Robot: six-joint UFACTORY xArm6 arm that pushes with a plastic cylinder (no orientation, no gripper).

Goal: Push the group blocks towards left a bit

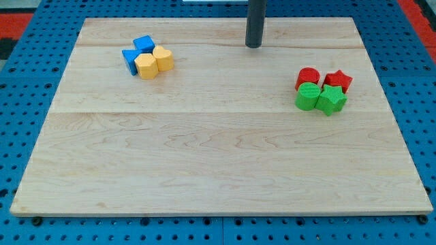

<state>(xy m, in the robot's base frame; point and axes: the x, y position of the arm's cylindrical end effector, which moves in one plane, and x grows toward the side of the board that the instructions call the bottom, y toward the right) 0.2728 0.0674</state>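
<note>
My tip (253,45) rests near the view's top, right of centre, touching no block. At the view's right sits a tight group: a red cylinder (307,77), a red star (338,80), a green cylinder (307,97) and a green star (331,99). The tip is up and to the left of this group, well apart from it. At the view's upper left sits a second tight group: a blue cube (144,45), a blue block (129,59), a yellow hexagon (146,66) and a yellow heart (163,58).
The wooden board (218,170) lies on a blue pegboard surface (20,102). Red patches show at the view's top corners.
</note>
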